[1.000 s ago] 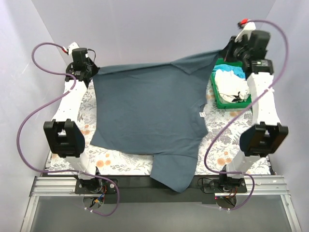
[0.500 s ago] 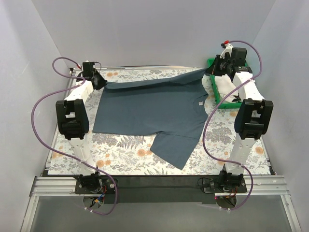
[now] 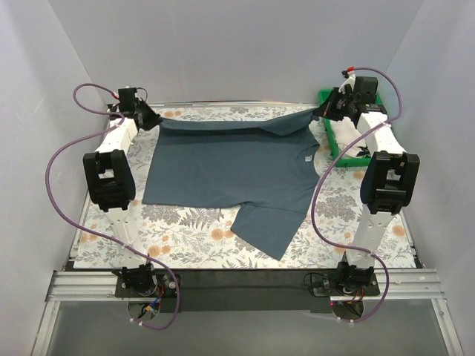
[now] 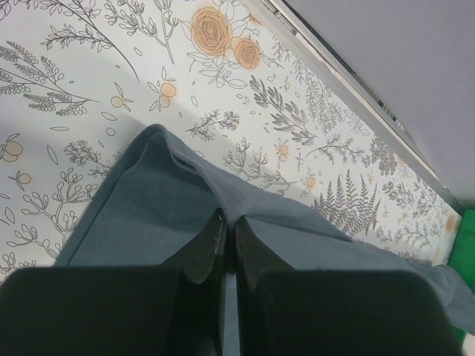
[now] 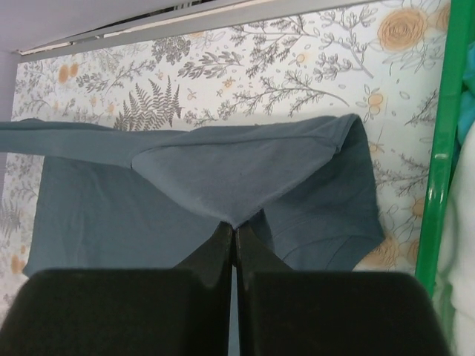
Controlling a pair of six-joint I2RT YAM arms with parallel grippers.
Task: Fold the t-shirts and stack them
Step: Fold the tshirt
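Note:
The dark slate blue-grey t-shirt (image 3: 230, 170) lies spread on the floral table, one sleeve (image 3: 267, 230) pointing toward the near edge. Its far edge is lifted and stretched between both grippers. My left gripper (image 3: 154, 121) is shut on the far left corner, and in the left wrist view the cloth (image 4: 171, 200) peaks at the closed tips (image 4: 228, 222). My right gripper (image 3: 325, 111) is shut on the far right corner (image 5: 237, 178), pinched at the tips (image 5: 234, 228). A white t-shirt (image 3: 345, 133) lies in the green tray. A strip of turquoise t-shirt (image 5: 467, 111) shows beside it.
The green plastic tray (image 3: 324, 95) stands at the far right corner, right beside my right gripper; its rim (image 5: 438, 170) runs down the right wrist view. The floral tablecloth (image 3: 193, 230) shows around the shirt. Grey walls close in the back and sides.
Both arms came down at the table's far corners, dragging the shirt back off the near edge. In the last half second the left gripper shifted slightly further left and the held edge drew tighter.

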